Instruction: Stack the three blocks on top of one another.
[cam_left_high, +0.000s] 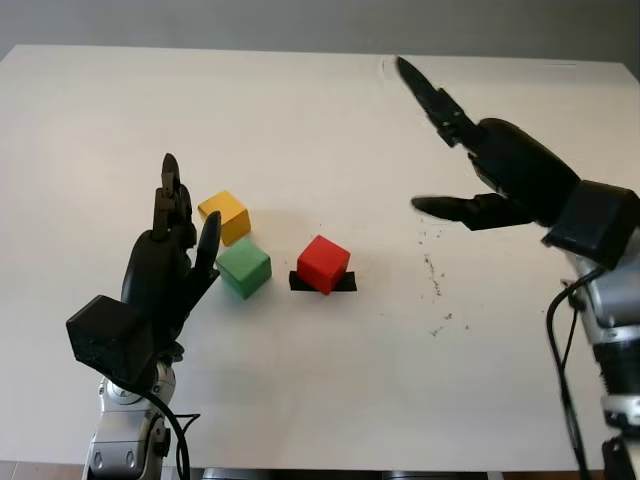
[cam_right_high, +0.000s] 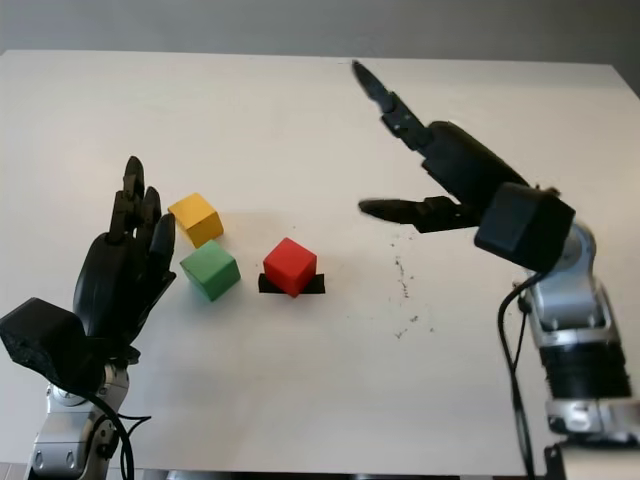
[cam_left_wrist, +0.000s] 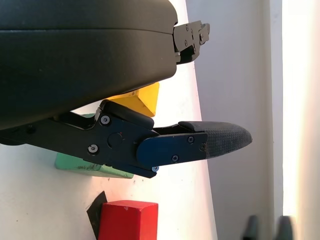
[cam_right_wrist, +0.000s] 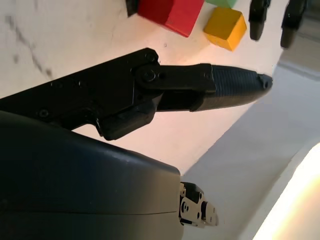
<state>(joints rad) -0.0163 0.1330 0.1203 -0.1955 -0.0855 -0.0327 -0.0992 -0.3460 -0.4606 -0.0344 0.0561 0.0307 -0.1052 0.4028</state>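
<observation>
Three blocks sit apart near the middle of the white table (cam_left_high: 300, 400). The yellow block (cam_left_high: 225, 216) is farthest back, the green block (cam_left_high: 244, 268) lies just in front of it, and the red block (cam_left_high: 324, 263) stands to their right on a black mark (cam_left_high: 346, 284). My left hand (cam_left_high: 180, 240) is open, raised just left of the green and yellow blocks, holding nothing. My right hand (cam_left_high: 430, 150) is open, hovering above the table to the right of the red block, fingers pointing toward the back left. The red block (cam_right_wrist: 172, 12) and yellow block (cam_right_wrist: 226, 27) lie beyond the right hand's finger.
Small dark specks (cam_left_high: 438, 285) mark the table to the right of the red block. The table's far edge (cam_left_high: 300, 52) runs along the back against a grey wall.
</observation>
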